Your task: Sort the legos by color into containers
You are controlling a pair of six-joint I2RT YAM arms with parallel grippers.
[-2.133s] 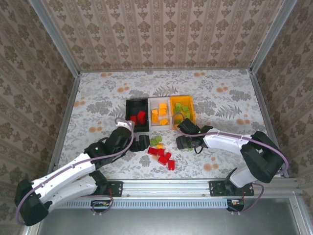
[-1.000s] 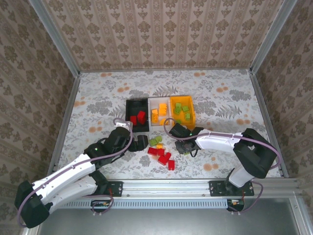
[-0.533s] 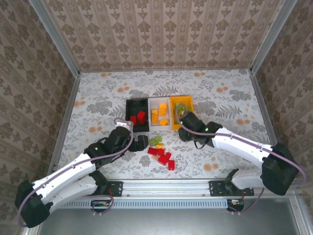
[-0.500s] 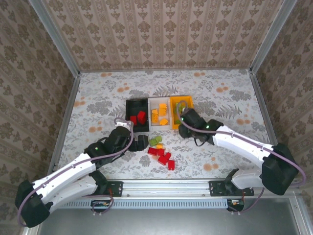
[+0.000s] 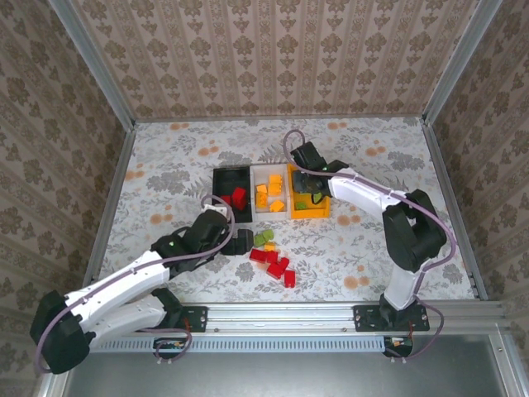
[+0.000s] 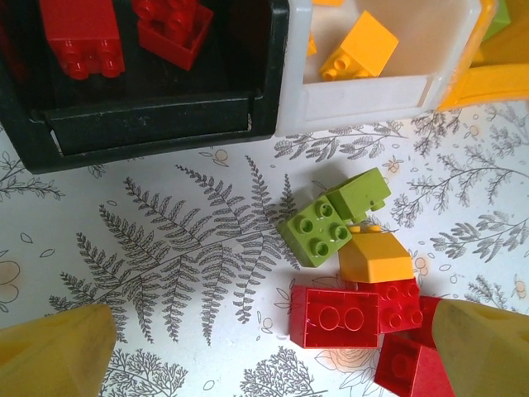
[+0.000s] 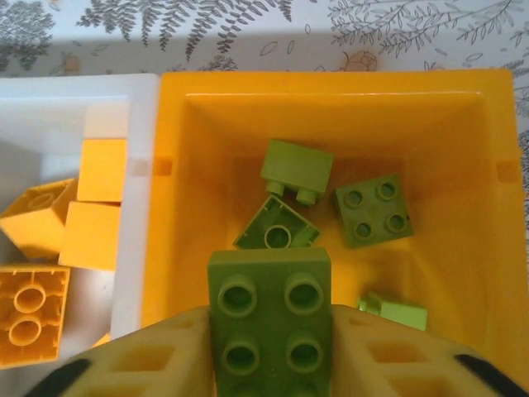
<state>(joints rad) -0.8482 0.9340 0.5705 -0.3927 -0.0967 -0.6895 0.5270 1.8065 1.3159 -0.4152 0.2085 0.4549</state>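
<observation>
Nearest the bases, over fern-printed tabletop (image 6: 165, 273): left gripper (image 6: 273, 356), yellow fingers (image 6: 58, 351) spread wide either side of loose legos (image 6: 355, 281), glossy studded blocks in red, green and orange-yellow. Just beyond, red bricks lying in smooth black bin (image 6: 157, 124), yellow ones in translucent white bin (image 6: 372, 99). Farthest, right gripper (image 7: 269, 331) pinching square four-stud green brick (image 7: 269, 306) above orange bin (image 7: 331, 99), other green pieces lying inside.
</observation>
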